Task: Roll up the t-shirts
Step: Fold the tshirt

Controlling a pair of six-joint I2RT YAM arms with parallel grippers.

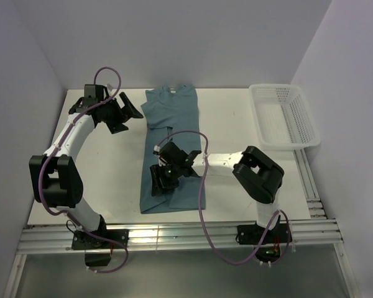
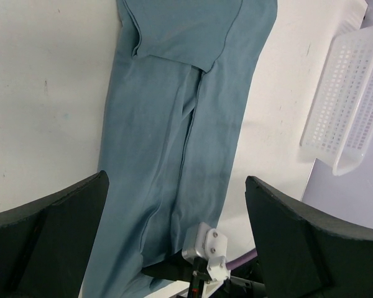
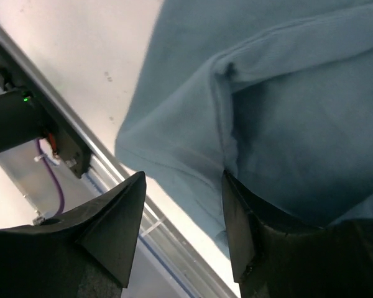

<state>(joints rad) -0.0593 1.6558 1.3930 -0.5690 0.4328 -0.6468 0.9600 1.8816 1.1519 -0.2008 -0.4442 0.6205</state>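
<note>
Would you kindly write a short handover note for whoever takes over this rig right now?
Left gripper: open, holding nothing, over the white table beside the collar end of the dusty teal-blue short-sleeved t-shirt.
Right gripper: closing, low over the near hem, gripping nothing.
T-shirt: flat mid-table, folded into a long strip; white mesh basket at far right.
Done: lengthwise fold. Left: the roll, not yet begun.
</note>
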